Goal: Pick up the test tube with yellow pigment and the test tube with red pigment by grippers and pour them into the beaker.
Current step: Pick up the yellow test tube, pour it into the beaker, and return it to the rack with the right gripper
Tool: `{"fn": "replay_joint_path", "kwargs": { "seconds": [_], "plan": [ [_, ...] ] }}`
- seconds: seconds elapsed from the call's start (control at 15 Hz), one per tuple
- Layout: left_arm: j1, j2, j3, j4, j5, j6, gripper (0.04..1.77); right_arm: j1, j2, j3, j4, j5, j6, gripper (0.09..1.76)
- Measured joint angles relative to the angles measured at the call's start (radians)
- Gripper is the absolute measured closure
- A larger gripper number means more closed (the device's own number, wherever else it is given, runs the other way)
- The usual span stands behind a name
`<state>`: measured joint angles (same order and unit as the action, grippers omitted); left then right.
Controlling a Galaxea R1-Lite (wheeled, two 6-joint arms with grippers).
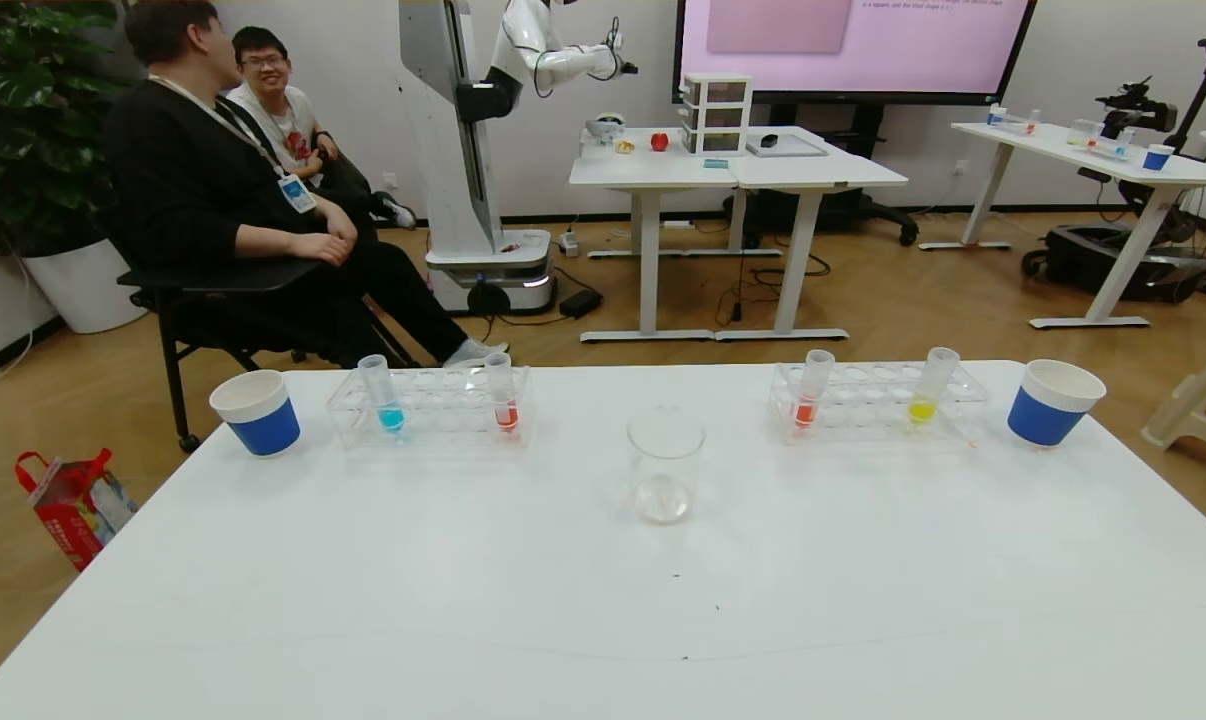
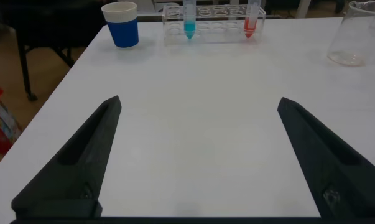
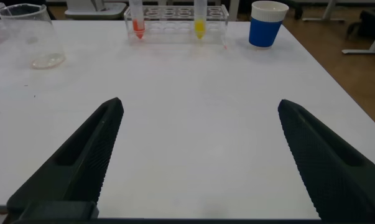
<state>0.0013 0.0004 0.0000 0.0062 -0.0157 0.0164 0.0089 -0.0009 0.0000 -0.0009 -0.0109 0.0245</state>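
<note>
Head view: yellow tube (image 1: 927,394) far right in clear rack (image 1: 878,415), red tube (image 1: 504,400) far left, beaker (image 1: 665,470) centre. Light, slick, thin-walled; best pinched mid-barrel. Left gripper (image 2: 196,155), right gripper (image 3: 196,155) spread wide, empty.

White table (image 1: 603,600) with centre beaker (image 1: 665,468), two tube racks (image 1: 429,405) (image 1: 878,400), two blue cups (image 1: 256,411) (image 1: 1054,401).

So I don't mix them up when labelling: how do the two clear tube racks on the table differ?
The left rack holds a blue-liquid tube and a red-liquid tube; the right rack holds a red-orange tube and a yellow one. The left rack sits beside the left paper cup, the right rack beside the right paper cup. Both are clear, hold two tubes, and flank the beaker.
</note>
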Motion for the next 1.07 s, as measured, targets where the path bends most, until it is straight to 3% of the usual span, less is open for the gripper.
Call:
{"fn": "replay_joint_path", "kwargs": {
  "seconds": [0.27, 0.6, 1.07],
  "plan": [
    [0.000, 0.000, 0.000, 0.000, 0.000, 0.000, 0.06, -0.001, 0.000, -0.005, -0.012, -0.001, 0.001, 0.11],
    [0.000, 0.000, 0.000, 0.000, 0.000, 0.000, 0.06, 0.002, 0.142, -0.143, -0.049, 0.005, 0.003, 0.11],
    [0.000, 0.000, 0.000, 0.000, 0.000, 0.000, 0.06, 0.029, 0.699, -0.273, -0.505, 0.006, 0.004, 0.11]
  ]
}}
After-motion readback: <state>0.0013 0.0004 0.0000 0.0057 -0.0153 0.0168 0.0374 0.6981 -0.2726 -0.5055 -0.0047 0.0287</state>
